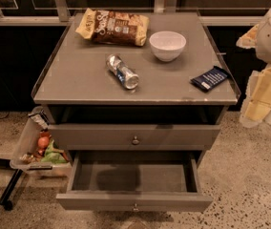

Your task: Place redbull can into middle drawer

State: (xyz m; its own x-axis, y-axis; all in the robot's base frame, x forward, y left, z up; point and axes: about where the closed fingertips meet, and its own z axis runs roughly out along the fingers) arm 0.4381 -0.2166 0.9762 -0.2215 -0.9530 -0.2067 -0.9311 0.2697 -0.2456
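Observation:
The redbull can (122,72) lies on its side in the middle of the grey cabinet top (73,80), slanted, with one end toward the front. The middle drawer (126,200) is pulled out toward me and its grey inside is bare. My gripper (257,109) hangs off the right side of the cabinet, beyond the top's right edge above top height, well away from the can and holding nothing that I can see.
A white bowl (167,45) and a chips bag (113,27) sit at the back of the top. A dark blue flat packet (210,78) lies near the right edge. The upper drawer (135,136) is shut. A clear side bin (35,147) with snacks hangs on the left.

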